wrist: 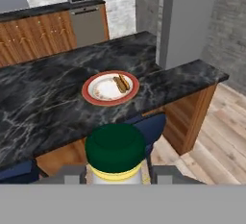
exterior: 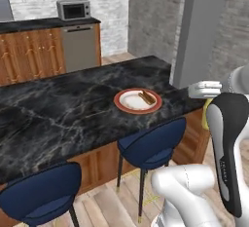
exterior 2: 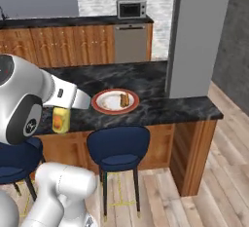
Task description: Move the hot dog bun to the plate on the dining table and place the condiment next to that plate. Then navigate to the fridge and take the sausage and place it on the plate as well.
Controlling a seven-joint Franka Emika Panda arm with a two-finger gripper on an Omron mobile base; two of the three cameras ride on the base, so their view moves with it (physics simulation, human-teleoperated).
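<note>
Looking along our hand, we see the condiment's (wrist: 115,153) green cap between our claw (wrist: 116,175) tips, clamped narrowly on the bottle. Our right base view shows its yellow body before the table (exterior 2: 160,105) edge. The hot dog bun (wrist: 121,83) lies on the plate (wrist: 110,88).

The black marble dining table (exterior: 58,109) carries the red-rimmed plate (exterior: 127,108), the hot dog bun (exterior: 146,97) on it.
</note>
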